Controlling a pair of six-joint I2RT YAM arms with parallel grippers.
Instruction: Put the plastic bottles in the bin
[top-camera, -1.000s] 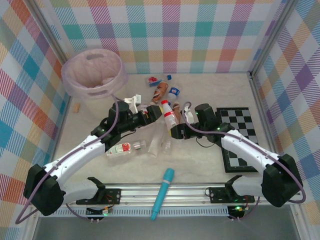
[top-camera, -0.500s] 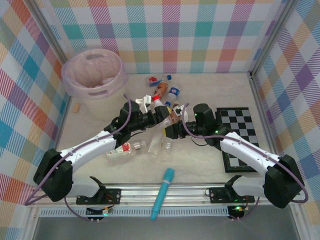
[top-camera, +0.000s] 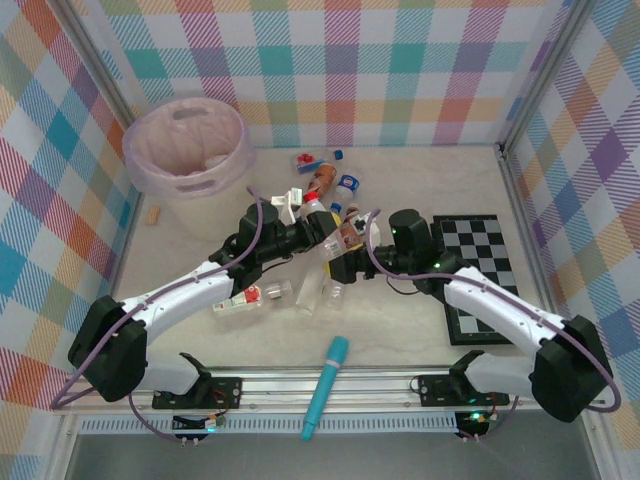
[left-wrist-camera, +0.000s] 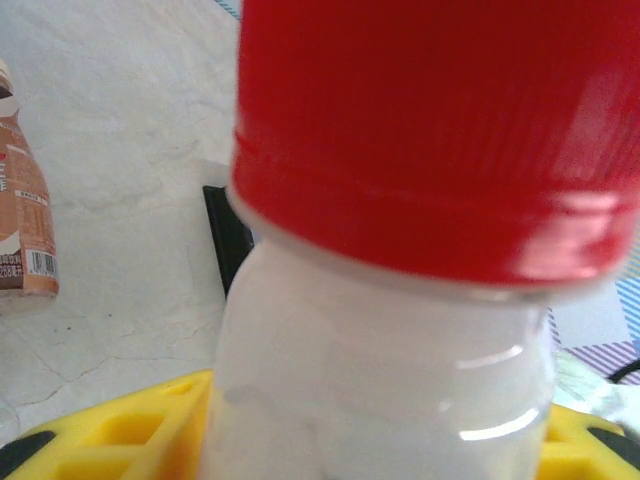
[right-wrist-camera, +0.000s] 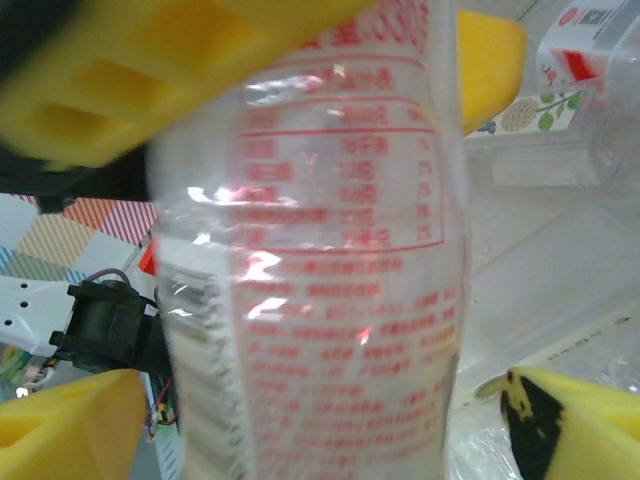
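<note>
The red-capped bottle (top-camera: 318, 212) is hanging above the middle of the table (top-camera: 400, 330), well apart from the bin (top-camera: 140, 172), which is standing in the far left corner; the left gripper (top-camera: 325, 238) is reaching it from the left and the right gripper (top-camera: 338, 256) from the right, the two meeting on it. In the left wrist view the bottle (left-wrist-camera: 390, 350) is rising between that gripper's yellow fingers (left-wrist-camera: 110, 440), which are pressing against both its sides just below the red cap. In the right wrist view the printed clear body (right-wrist-camera: 310, 280) is running between the right gripper's own yellow fingers (right-wrist-camera: 70, 425), which are standing wide open; they are not gripping it. More plastic bottles (top-camera: 330, 180) are lying clustered just beyond the grippers; others (top-camera: 252, 297) are lying on the near side; a brown bottle (left-wrist-camera: 25, 230) is resting on the table in the left wrist view. The chequered board (top-camera: 480, 270) is lying under the right arm; a teal cylinder (top-camera: 326, 385) is lying near the front edge.
</note>
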